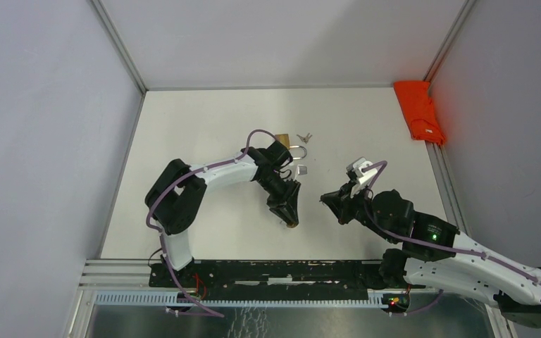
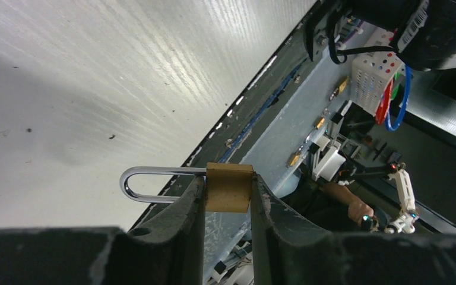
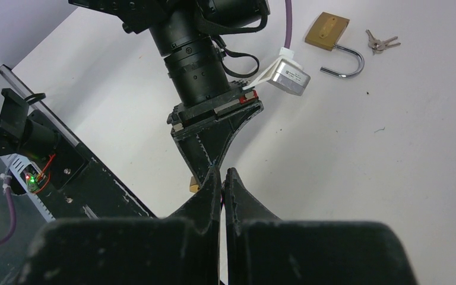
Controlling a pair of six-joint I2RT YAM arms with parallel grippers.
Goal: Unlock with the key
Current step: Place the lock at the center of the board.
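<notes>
The left gripper [image 2: 228,178] clamps the brass body of the padlock [image 2: 228,190] between its fingers, lifted off the table [image 1: 204,127] close to the front rail [image 1: 275,271], with the shackle [image 2: 132,185] sticking out to one side. The right gripper [image 3: 222,173] faces it from near by, jaws pressed together. Whether a key sits pinched between them I cannot tell, since nothing shows past the tips. A bunch of keys [image 3: 382,43] lies on the far part of the table, just beside a second padlock [image 3: 328,31].

The main risk, as I judge it, is misalignment: the keyway shows in no view, so a thin key coming in slightly off-axis would skate over the brass or bend. The fingers cover only part of the body (smooth metal on both faces), so a push or twist from the right side may turn the padlock in the grip or knock it loose. The two grippers are close, and a hasty approach could bump finger on finger.

Room is generous toward the far and left parts of the table. The rail lies close on the near side, and a red cloth [image 1: 419,111] sits at the far right edge, well apart
</notes>
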